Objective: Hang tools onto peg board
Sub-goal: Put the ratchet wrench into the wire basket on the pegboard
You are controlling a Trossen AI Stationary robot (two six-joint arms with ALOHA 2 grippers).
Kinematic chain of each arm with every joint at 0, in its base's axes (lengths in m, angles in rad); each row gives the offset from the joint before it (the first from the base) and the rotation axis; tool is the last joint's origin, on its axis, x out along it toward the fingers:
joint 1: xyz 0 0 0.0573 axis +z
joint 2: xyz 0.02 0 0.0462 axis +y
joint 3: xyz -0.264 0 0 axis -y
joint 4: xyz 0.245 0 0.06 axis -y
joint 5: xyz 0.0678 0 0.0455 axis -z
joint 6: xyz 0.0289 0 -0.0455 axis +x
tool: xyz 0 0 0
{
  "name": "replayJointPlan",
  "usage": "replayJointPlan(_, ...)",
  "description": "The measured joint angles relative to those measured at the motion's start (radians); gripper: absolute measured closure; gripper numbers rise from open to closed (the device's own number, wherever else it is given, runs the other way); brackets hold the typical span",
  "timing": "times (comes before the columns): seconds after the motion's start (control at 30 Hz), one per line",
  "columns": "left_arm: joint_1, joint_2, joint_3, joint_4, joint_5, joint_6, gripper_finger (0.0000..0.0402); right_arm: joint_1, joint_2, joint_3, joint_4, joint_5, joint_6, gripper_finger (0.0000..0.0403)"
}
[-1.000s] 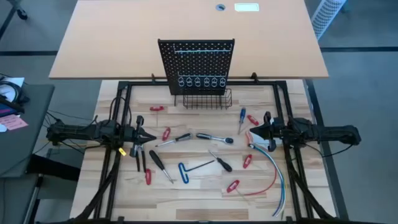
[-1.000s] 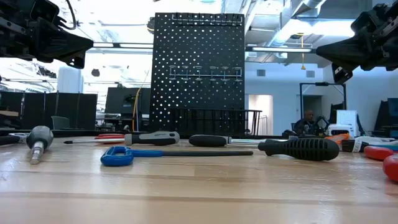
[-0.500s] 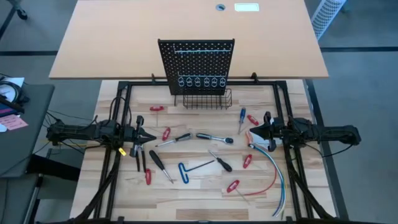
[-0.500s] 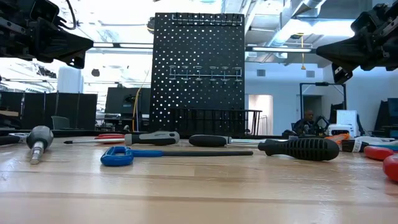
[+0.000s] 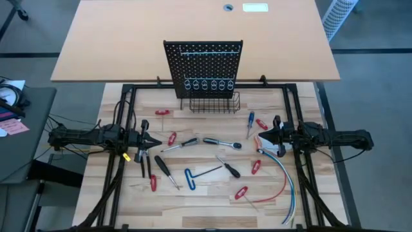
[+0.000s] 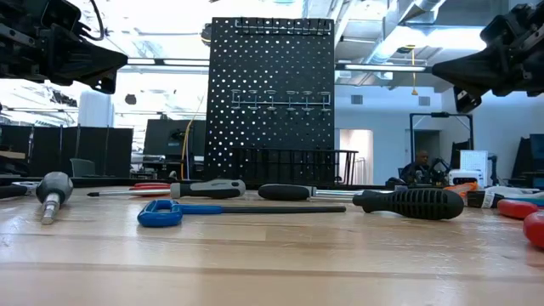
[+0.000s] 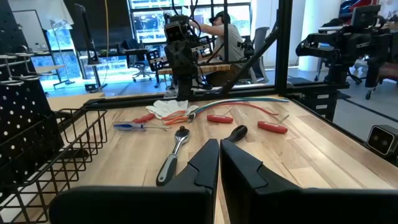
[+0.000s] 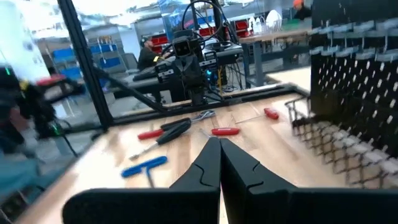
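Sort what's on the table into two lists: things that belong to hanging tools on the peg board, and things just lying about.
Job:
peg board with wire basket
ratchet wrench
blue T-handle hex key
black-handled screwdrivers
blue screwdriver
pliers
small red-handled tools

Lying about:
red, blue and white cables

Both grippers, left and right, shut, hold nothing.

Two matte black arms, boxy jointed segments; left arm [image 5: 90, 137] with thin black cables trailing at frame left, small yellow tag near wrist; right arm [image 5: 328, 138] alike; each tapers to paired angular black fingers [image 7: 205, 163].
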Motion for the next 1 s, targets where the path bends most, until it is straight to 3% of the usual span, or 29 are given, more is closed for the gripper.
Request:
replayJointPlan(0.27,0.0,0.0,0.0,0.0,0.0,0.0,0.0389,-0.052,0.0,0.008,0.027,0.052,-0.08,0.0398)
replayJointPlan(0.47,0.0,0.0,0.0,0.002,-0.007,0.006,0.0389,-0.052,0.0,0.006,0.043,0.088,0.072,0.0398)
replayJointPlan(0.57,0.0,0.0,0.0,0.053,-0.102,0.068,0.0389,-0.067,0.007,0.005,0.145,0.154,0.18,0.0398)
replayJointPlan(0.67,0.001,0.0,0.0,0.089,-0.178,0.097,0.0389,-0.065,0.042,0.005,0.27,0.096,0.24,0.0398)
replayJointPlan(0.8,0.0,0.0,0.0,0.096,-0.194,0.097,0.0389,-0.006,0.201,0.005,0.509,0.071,0.205,0.0398)
replayJointPlan(1.0,0.0,0.0,0.0,0.094,-0.193,0.097,0.0389,0.077,0.651,0.07,0.803,0.135,0.123,0.0398)
